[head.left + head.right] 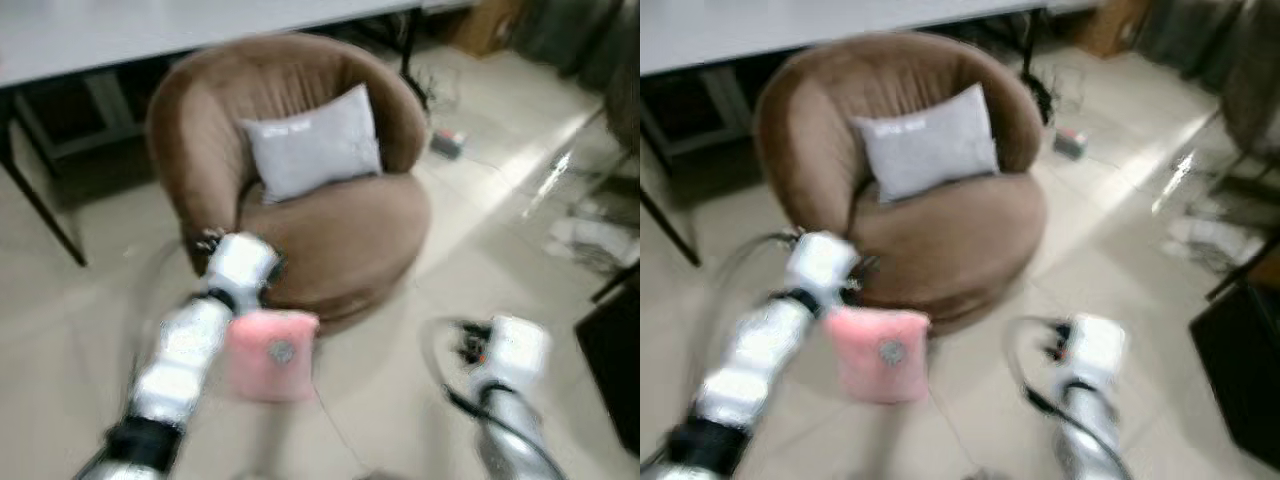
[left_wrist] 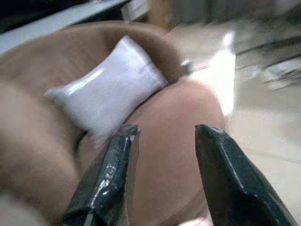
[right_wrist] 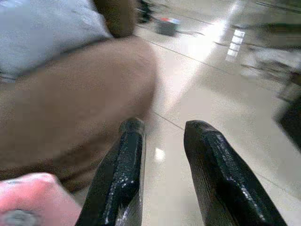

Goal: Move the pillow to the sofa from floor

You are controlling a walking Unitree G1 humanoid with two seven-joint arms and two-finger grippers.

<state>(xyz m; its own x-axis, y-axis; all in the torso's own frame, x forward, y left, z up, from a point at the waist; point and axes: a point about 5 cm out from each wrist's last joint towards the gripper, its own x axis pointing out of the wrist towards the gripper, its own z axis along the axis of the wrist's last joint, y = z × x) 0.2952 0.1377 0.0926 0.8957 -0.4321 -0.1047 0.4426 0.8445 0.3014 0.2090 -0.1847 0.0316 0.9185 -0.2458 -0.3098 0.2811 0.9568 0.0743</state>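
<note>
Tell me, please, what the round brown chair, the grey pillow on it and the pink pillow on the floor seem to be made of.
Brown chair: likely a velvet-like or suede-like fabric, matte, with soft shading over its rounded form. Grey pillow: smooth woven cloth, with a slight sheen where light falls. Pink pillow: soft, probably plush fabric, with a small grey round patch in front; blur leaves the texture uncertain.

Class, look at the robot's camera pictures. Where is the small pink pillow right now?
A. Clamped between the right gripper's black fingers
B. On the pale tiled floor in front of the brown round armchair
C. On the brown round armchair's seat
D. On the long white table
B: the small pink pillow stands on the pale tiled floor before the brown round armchair, whose seat holds just a grey pillow.
</note>
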